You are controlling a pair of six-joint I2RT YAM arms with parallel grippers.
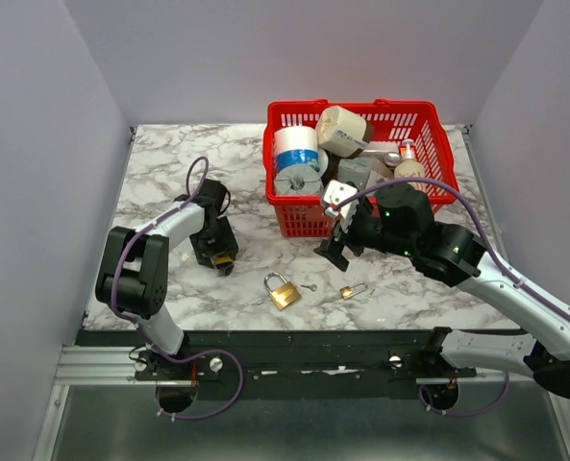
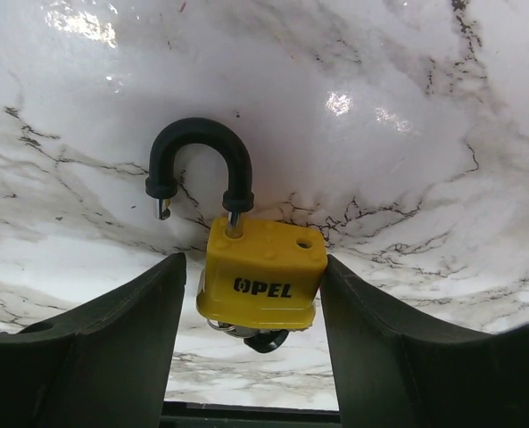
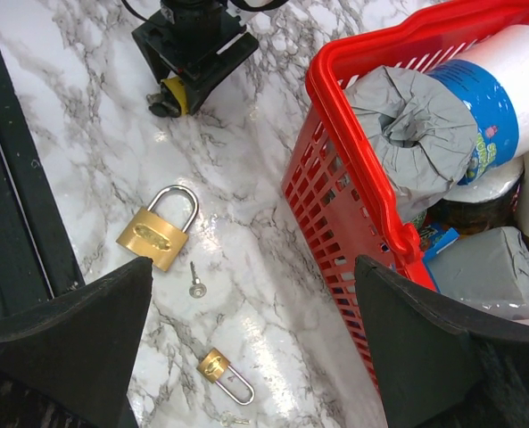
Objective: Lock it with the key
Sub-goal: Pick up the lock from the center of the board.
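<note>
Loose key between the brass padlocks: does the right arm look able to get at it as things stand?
Probably yes. The right pincer is open and empty, the key lies on the bare marble table, apart from the large brass padlock and the small brass padlock, and the red basket stands aside.

A glossy white marble-patterned worktop with grey veining sits boxed in by plain pale lilac walls on three sides, an aluminium rail along its near edge.
</note>
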